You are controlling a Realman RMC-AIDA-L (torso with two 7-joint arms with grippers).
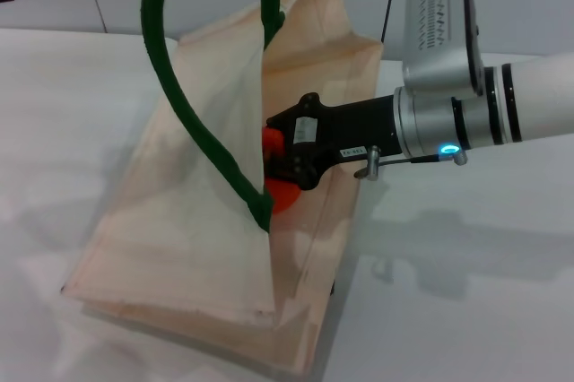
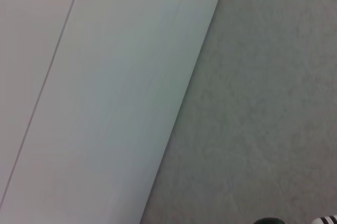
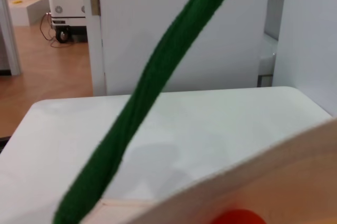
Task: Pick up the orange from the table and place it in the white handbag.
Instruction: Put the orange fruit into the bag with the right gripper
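Since the orange [image 1: 280, 192] sits right at the tip of the right gripper [image 1: 282, 167], inside the mouth of the white handbag [image 1: 179, 247], what you have to judge is how it lies relative to the bag's floor. From the head view, the right arm reaches in from the robot's right, its black gripper body passing over the near wall of the bag, and the fruit shows as orange patches just beyond and below the fingertips, partly hidden behind the dark green handle [image 1: 193, 122] that loops up across the opening. You cannot see from here whether the orange sits above the bottom or already rests on it.

As for the tool, its fingers are still closing beside the orange, with fruit showing on both sides of them, but do not treat it as a firm pinch. In the right wrist view only a sliver of the orange [image 3: 239, 217] peeks over the cream fabric edge, with the green handle [image 3: 147, 92] slanting in front of the table [image 3: 210, 129].

Your left gripper is out of view; its wrist camera shows only a wall and floor. The right arm alone is at the bag.
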